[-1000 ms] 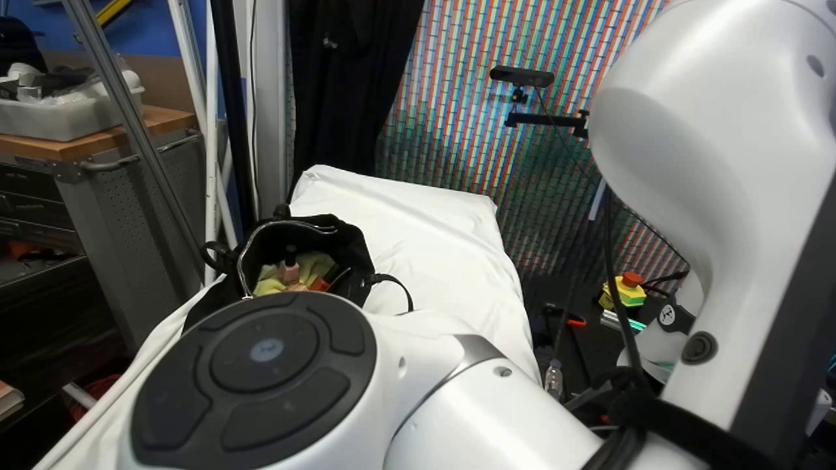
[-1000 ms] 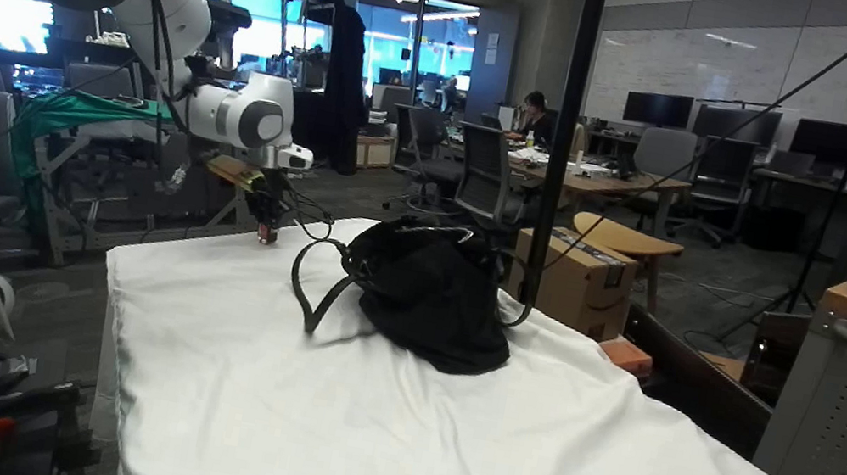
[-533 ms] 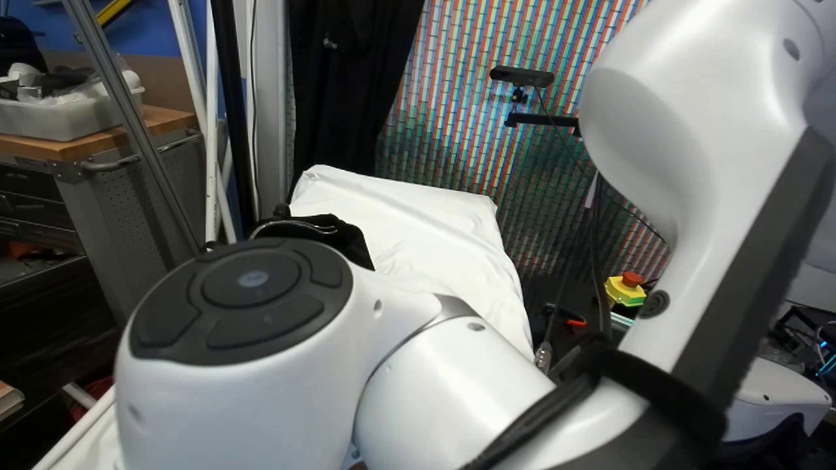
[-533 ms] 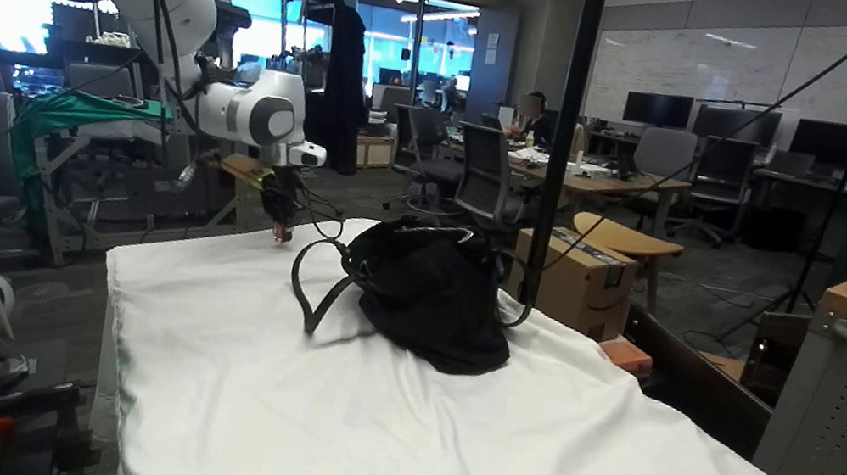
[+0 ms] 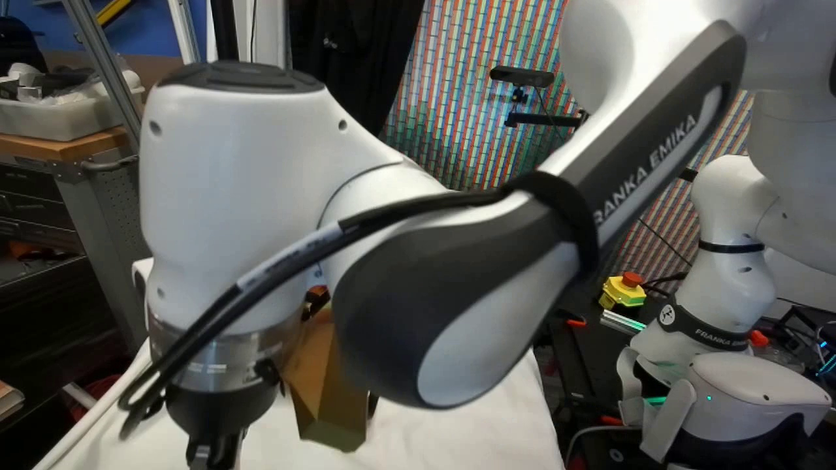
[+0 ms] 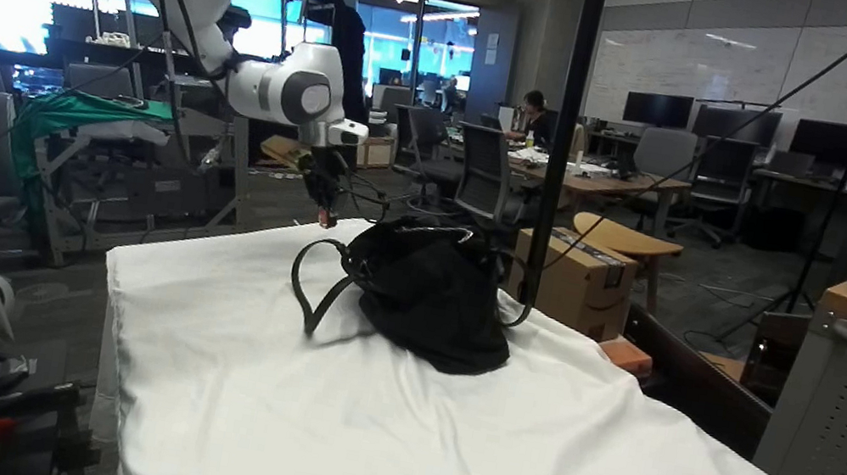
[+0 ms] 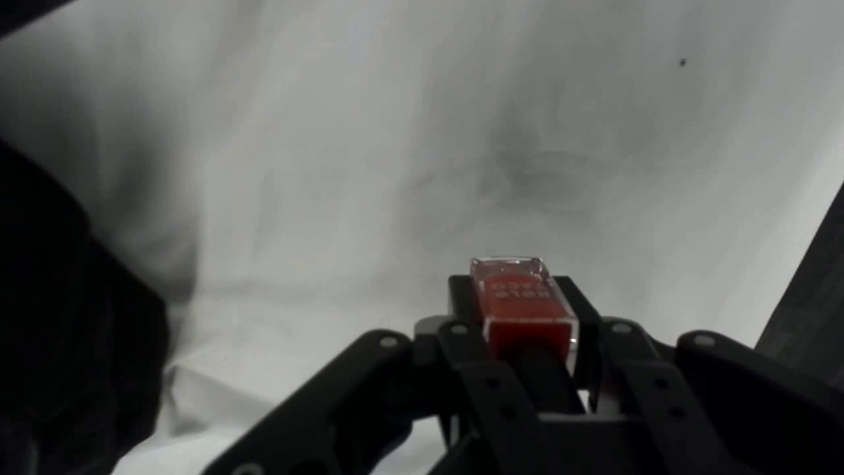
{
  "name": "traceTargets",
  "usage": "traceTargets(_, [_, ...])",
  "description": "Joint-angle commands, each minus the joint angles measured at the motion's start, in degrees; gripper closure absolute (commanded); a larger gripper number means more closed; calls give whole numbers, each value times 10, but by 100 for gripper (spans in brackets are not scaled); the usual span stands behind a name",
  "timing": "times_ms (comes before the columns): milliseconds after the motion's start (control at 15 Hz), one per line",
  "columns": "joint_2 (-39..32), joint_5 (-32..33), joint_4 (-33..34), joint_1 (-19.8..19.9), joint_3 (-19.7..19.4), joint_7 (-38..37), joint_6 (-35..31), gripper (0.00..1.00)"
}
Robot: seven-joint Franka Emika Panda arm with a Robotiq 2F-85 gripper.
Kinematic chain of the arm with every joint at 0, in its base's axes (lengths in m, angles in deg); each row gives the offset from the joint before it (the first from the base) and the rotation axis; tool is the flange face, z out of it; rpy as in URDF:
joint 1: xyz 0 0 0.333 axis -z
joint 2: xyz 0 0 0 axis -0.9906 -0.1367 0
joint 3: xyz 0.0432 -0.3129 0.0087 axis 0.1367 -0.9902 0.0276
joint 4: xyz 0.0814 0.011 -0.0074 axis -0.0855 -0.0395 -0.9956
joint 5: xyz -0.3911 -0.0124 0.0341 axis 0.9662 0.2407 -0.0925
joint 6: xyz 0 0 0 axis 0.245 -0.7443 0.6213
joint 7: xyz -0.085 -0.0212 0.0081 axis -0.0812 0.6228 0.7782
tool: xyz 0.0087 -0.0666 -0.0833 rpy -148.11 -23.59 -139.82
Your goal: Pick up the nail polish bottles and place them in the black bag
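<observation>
In an exterior view, the black bag sits nearer; its left strap loops out and could get in the way. Farther, to the left, the gripper squeezes a red bottle; if the smooth sides slip, it could drop.

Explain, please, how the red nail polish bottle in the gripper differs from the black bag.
The red nail polish bottle is glossy and box-shaped; the black bag is dull, soft-looking fabric. The bottle is tiny; the bag is far bigger. The bottle is held in the gripper; the bag rests on the white cloth. Both have the cloth below them.
</observation>
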Motion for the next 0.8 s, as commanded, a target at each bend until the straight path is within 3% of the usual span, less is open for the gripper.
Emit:
traceTargets(0, [51,4,-37,34,-12,-5,-5,85])
traceTargets(733, [74,11,-22,121,-67,-27,-1,85])
